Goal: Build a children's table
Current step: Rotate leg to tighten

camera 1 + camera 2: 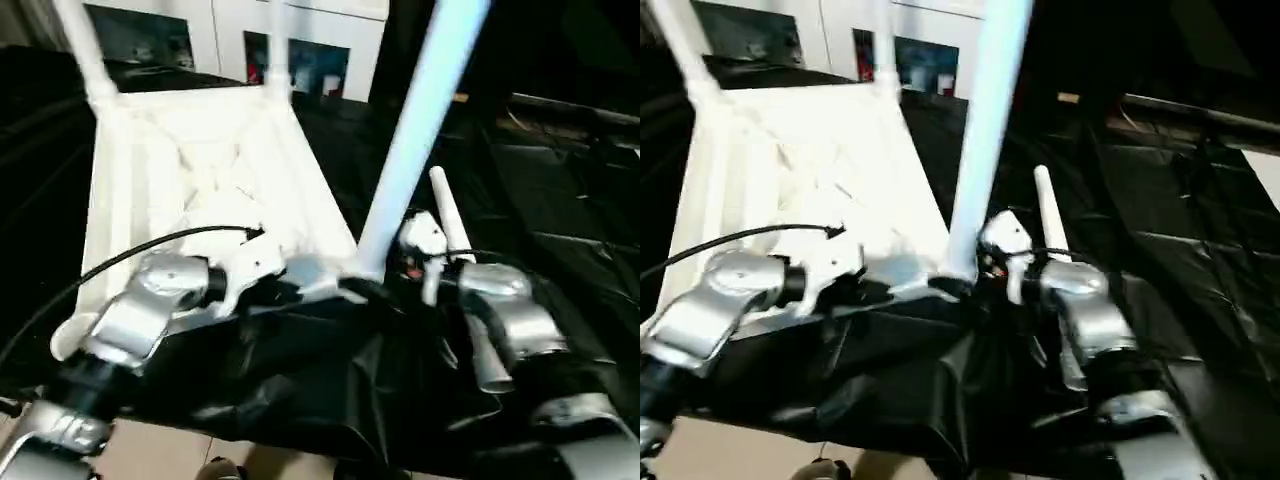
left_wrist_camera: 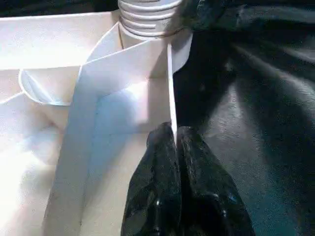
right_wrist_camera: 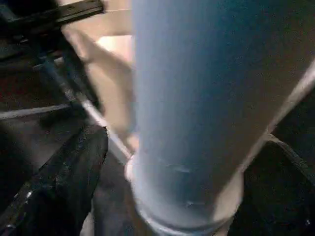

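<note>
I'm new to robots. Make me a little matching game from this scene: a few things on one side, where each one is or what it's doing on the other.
Things:
1. left gripper
2. nearest leg
3. table top
4. black sheet

States:
A. lying upside down, ribs showing
B. pinching the table top's thin edge wall
C. standing in the near corner socket
D. spread under the work

Pairs: 1-B, 2-C, 3-A, 4-D

Upturned table top (image 1: 190, 190) on sheet (image 1: 560, 200), leg (image 1: 420, 130) upright in near-right corner
</note>
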Robot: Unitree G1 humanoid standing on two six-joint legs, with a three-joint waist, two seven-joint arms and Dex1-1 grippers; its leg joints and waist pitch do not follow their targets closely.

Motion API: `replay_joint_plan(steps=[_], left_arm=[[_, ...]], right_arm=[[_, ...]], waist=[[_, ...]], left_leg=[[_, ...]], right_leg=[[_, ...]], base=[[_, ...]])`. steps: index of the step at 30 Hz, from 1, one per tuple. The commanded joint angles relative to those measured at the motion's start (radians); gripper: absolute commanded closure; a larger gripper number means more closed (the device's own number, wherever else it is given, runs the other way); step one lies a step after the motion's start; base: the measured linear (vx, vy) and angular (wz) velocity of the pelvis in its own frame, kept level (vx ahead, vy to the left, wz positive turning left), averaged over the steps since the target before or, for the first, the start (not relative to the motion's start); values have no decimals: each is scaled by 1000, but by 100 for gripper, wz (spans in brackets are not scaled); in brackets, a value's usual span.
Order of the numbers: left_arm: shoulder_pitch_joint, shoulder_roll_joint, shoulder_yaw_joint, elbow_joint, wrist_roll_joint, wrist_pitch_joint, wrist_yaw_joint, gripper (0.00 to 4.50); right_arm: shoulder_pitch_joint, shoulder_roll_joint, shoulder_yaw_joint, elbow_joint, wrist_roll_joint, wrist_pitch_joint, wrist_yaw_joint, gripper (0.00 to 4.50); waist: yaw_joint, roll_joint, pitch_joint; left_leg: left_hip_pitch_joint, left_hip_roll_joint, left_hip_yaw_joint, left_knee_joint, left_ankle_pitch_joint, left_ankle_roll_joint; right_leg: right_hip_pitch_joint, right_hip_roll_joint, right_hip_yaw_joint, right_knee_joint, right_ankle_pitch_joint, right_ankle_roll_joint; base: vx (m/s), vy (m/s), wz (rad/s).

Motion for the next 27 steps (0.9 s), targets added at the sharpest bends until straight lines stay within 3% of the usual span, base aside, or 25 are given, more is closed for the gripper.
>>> replay_joint_plan(steps=[1, 4, 14, 23, 27], left_arm=[[2, 5, -11, -24, -23, -21, -36, 450], [0, 12, -7, -19, -26, -25, -38, 450], [0, 13, -1, -12, -31, -32, -39, 450], [4, 19, -7, -5, -34, -35, -47, 450], [3, -6, -13, 23, -7, -1, 5, 450]], right_arm=[[1, -30, 16, -10, -7, -10, 39, 20], [-10, -31, 6, 11, -6, -8, 42, 20], [-6, -28, 7, 27, -2, -17, 64, 118], [12, -22, 11, 32, -7, -31, 71, 169], [25, 17, -16, 63, -22, -14, -58, 175]], waist=[[0, 15, -65], [0, 14, -68], [4, 14, -70], [8, 14, -73], [6, 14, -69]], left_leg=[[12, 23, 2, -58, -165, 54], [10, 23, 2, -56, -138, 60], [12, 23, 3, -53, -115, 70], [13, 22, 4, -52, -111, 71], [13, 23, 4, -55, -134, 58]], right_leg=[[59, -64, 46, -62, -135, -234], [60, -64, 46, -57, -97, -240], [62, -64, 45, -53, -65, -253], [63, -63, 45, -50, -50, -257], [61, -65, 46, -55, -94, -249]], base=[[0, 0, 0], [0, 0, 0], [0, 0, 0], [0, 0, 0], [0, 0, 0]])
